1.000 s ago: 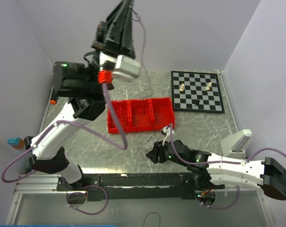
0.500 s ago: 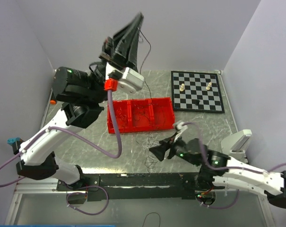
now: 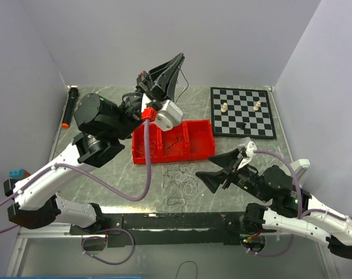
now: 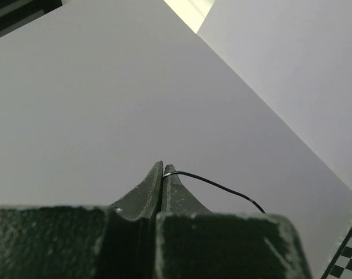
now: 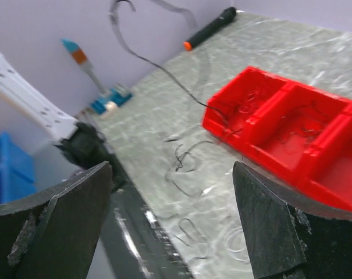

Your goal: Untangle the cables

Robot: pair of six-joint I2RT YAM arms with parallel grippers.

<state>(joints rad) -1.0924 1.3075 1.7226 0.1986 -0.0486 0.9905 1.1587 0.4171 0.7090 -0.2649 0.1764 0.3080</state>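
The left tool [image 4: 163,172] was clamped shut on the tip of one black cable [image 4: 217,187], held high above the red tray [image 3: 142,152]. The right tool [image 5: 171,174] stood wide open, gripping nothing, above the tabletop [image 3: 263,157]. The tray's compartments held several thin strands [image 3: 174,139], and the lifted cable trailed down to the tray. A loose knot of white and black cables [image 3: 181,183] lay on the tabletop just before the tray. Judgement: one strand was partly drawn out, and most of the separating was not yet done.
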